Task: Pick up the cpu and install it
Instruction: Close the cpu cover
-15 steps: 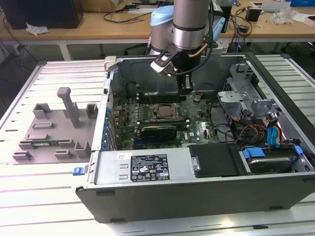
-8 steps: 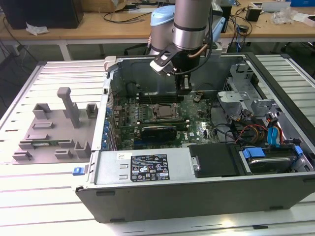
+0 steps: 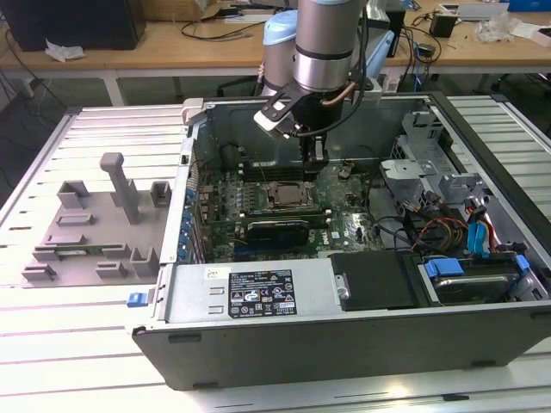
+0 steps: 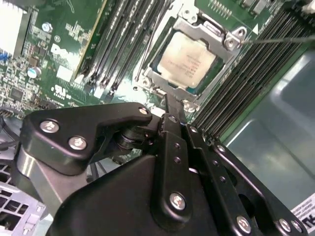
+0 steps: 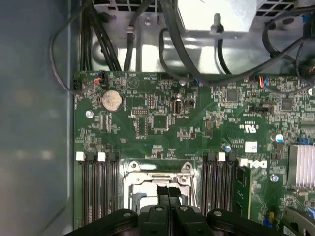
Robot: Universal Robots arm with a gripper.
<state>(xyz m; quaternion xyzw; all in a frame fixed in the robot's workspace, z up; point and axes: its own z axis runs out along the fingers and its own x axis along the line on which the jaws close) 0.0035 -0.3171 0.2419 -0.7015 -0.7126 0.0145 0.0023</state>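
Install step looks about done: the cpu (image 4: 187, 61) sits flat in its socket (image 4: 199, 22) and the tool (image 4: 171, 109) hovers just above the socket's edge, closed up tight on nothing (the socket's raised lever still has to be pushed down).

Case (image 3: 344, 344): top open, entry from above.
Cpu (image 4: 189, 61) in socket: nothing over it; gripper (image 5: 168, 189) low at the socket's edge, fingers (image 5: 162, 191) pressed together.
Flanks: memory slots (image 5: 98, 191) on both sides, low.
Exterior view's right: drive cage (image 3: 422, 168) and cables (image 3: 435, 231) crowd the bay.
Near wall: black cover (image 3: 374, 280).
Exterior view's left: grey fixture (image 3: 95, 224) on worktop (image 3: 69, 344).
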